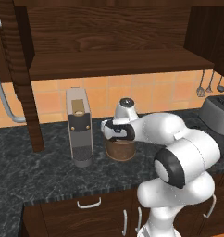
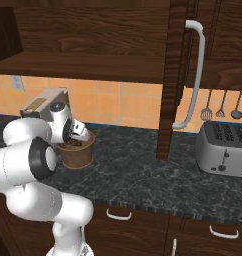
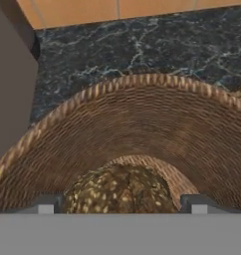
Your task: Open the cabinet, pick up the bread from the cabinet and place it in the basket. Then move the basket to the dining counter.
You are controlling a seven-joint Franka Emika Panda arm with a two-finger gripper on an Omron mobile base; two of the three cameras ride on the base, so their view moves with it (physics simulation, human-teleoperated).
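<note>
On the dark granite table (image 1: 35,171), seen from the left base view, the basket (image 1: 120,151) stands just beside the grey coffee machine (image 1: 79,133), under the open cabinet (image 1: 109,41), with the end effector (image 1: 115,131) poised at its rim. From the right base view, a toaster (image 2: 225,148) sits toward the table's right edge. Through the hand view, the bread (image 3: 117,191) lies in the basket bottom between spread, empty fingertips (image 3: 45,205). Placing looks complete; next likely means gripping the basket rim for the dining counter.

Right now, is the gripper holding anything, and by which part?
Nothing: the gripper stands open over the bread, which lies in the basket.
</note>
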